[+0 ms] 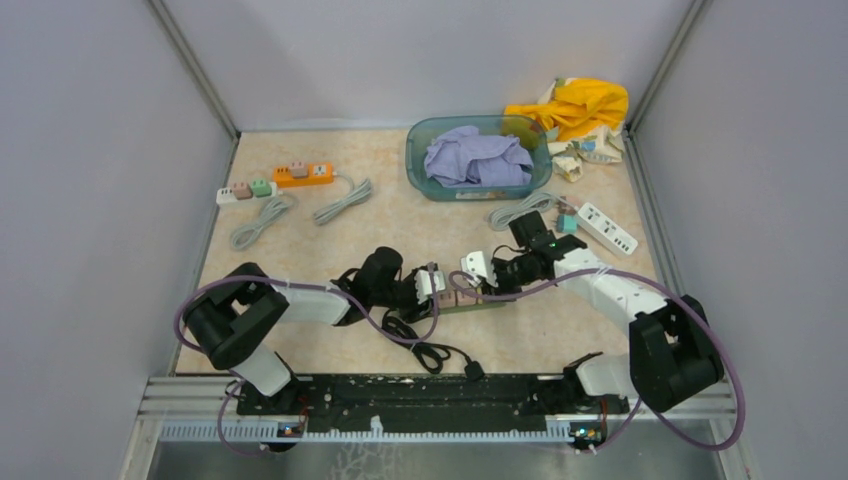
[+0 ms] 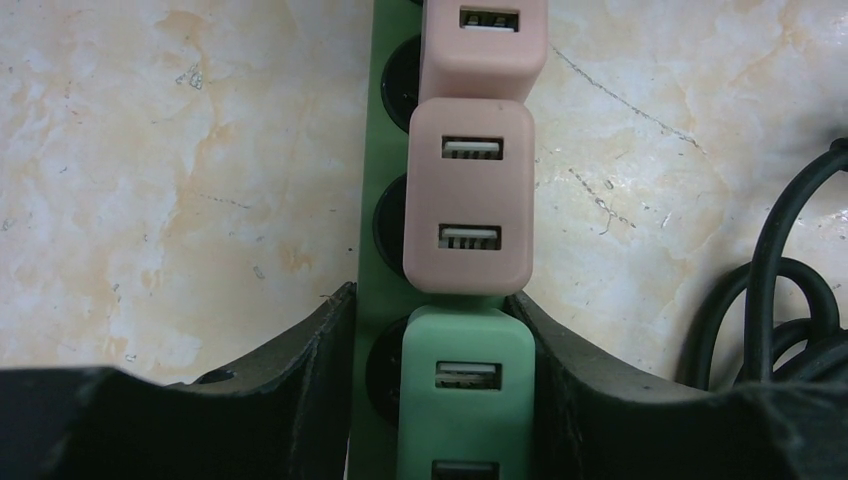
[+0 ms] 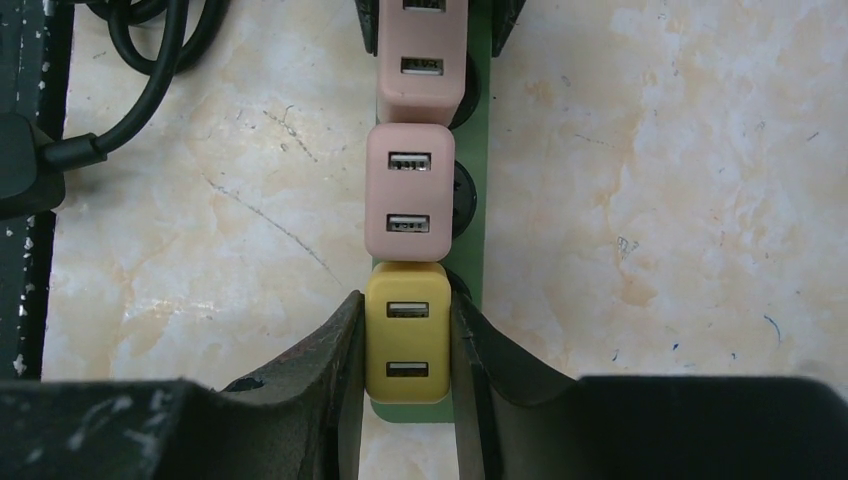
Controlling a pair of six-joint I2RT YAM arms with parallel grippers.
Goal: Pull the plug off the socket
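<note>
Tabletop (image 3: 650, 200) bears the yellow plug (image 3: 406, 345), pinched inside the right hand (image 3: 405, 310).

Left wrist view: the green charger (image 2: 466, 390) is cut off by the bottom edge, the uppermost pink charger (image 2: 483, 40) by the top edge, and the black cable (image 2: 775, 300) by the right edge. Chargers cover the sockets of the green power strip (image 2: 365, 250). The pins of the yellow charger (image 3: 407, 345) are hidden. Top view: the strip lies largely beneath the left gripper (image 1: 447, 295) and right gripper (image 1: 487, 290).

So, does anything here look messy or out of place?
Yes: a yellow cloth is heaped in the far right corner, outside the basket. A black cable sprawls loose by the near edge.
</note>
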